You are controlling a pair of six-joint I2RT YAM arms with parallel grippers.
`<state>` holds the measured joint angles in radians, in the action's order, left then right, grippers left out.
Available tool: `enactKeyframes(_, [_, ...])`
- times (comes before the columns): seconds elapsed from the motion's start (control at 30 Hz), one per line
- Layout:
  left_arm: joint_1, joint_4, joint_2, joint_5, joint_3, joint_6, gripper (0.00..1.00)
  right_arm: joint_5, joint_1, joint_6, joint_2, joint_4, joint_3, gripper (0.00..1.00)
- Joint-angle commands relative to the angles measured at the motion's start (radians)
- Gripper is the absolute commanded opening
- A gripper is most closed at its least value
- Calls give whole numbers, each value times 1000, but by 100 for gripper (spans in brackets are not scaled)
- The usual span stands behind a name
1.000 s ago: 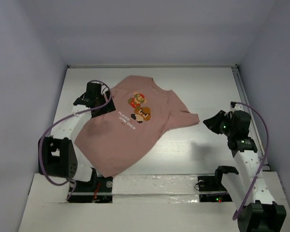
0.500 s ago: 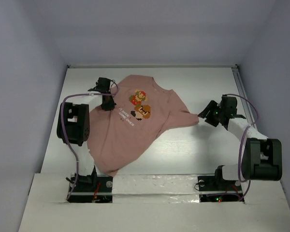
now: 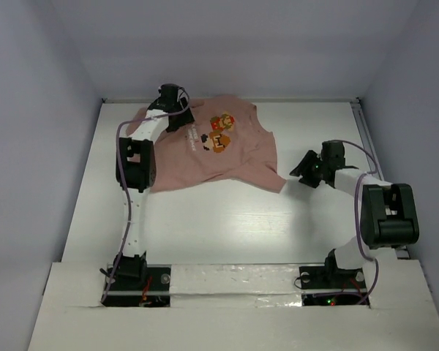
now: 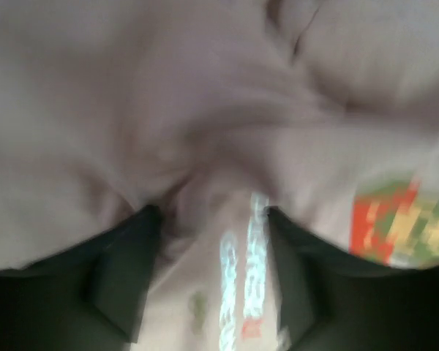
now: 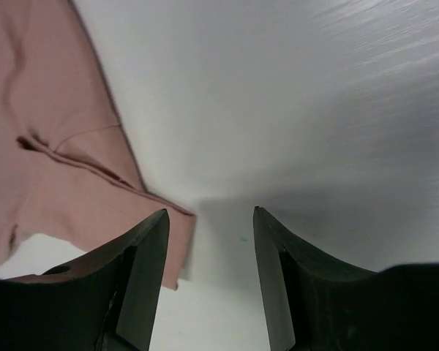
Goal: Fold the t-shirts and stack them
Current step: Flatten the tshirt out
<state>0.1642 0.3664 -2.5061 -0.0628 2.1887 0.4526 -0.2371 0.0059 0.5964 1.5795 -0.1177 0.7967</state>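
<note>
**A:** What do we find on the left side?

**B:** We see the left arm [image 3: 137, 164] reaching up the left of the white table [image 3: 227, 227] towards its far edge. The left tool [image 4: 208, 216] is down on the t-shirt [image 3: 205, 162], at the garment's far left part. In the wrist view its two dark fingers [image 4: 124, 281] stand apart, and bunched pink cloth fills the gap between them. That view is blurred, so we cannot tell whether the cloth is pinched or only lying there.

**A:** And the shirt itself?

**B:** The dusty pink t-shirt lies rumpled on the far half of the table, a little left of centre, with its printed side up. We see an orange, red and brown pixel graphic [image 3: 221, 134] near the far edge. A few lines of pale lettering [image 3: 193, 136] sit just left of the graphic. One sleeve [image 3: 278, 181] trails toward the near right and ends in a point on the bare table.

**A:** What do we see on the right?

**B:** The right tool [image 5: 209, 216] sits low over the table, just right of that sleeve. Its jaws stand apart and hold nothing, and we see bare white table between them. The sleeve's hem corner lies just beside the finger nearer the shirt. We cannot tell whether the two touch.
</note>
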Motion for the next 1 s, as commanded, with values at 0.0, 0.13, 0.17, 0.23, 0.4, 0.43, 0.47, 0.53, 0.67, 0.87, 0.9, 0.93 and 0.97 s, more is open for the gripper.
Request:
enactKeyframes(0.0, [-3, 46, 281, 30, -180, -55, 67, -82, 29, 66, -65, 102, -66, 54])
enactKeyframes(0.13, [-50, -84, 603, 52, -544, -57, 70, -126, 68, 88, -81, 162, -119, 53])
enactKeyframes(0.17, [-63, -99, 663, 43, -611, -48, 69, -126, 68, 95, -73, 186, -125, 53])
enactKeyframes(0.23, [-95, -93, 809, 31, -769, -13, 66, -69, 68, 97, -43, 150, -105, 50])
enactKeyframes(0.4, [-143, -55, 1144, 53, -1149, 63, 63, -71, 68, 97, 16, 210, -94, 33])
enactKeyframes(0.43, [-155, -44, 1189, 64, -1194, 87, 61, -55, 68, 97, 23, 214, -85, 30])
enactKeyframes(0.47, [-188, -32, 1236, 92, -1280, 136, 60, -50, 68, 92, 25, 260, -88, 24])
enactKeyframes(0.53, [-219, 6, 1349, 101, -1354, 175, 59, -42, 68, 80, 17, 288, -82, 11])
enactKeyframes(0.67, [-279, 57, 1472, 121, -1495, 253, 59, -82, 78, 40, -51, 276, -18, 0])
enactKeyframes(0.87, [-348, 19, 1446, 115, -1570, 310, 60, -156, 225, -70, -442, 60, -77, 0])
enactKeyframes(0.9, [-360, -3, 1414, 89, -1581, 316, 59, -157, 262, -89, -493, 17, -124, 0])
enactKeyframes(0.93, [-371, -12, 1400, 87, -1583, 328, 59, -160, 273, -102, -539, -41, -142, 0])
enactKeyframes(0.97, [-390, -21, 1388, 99, -1586, 336, 59, -156, 273, -118, -615, -160, -158, 1])
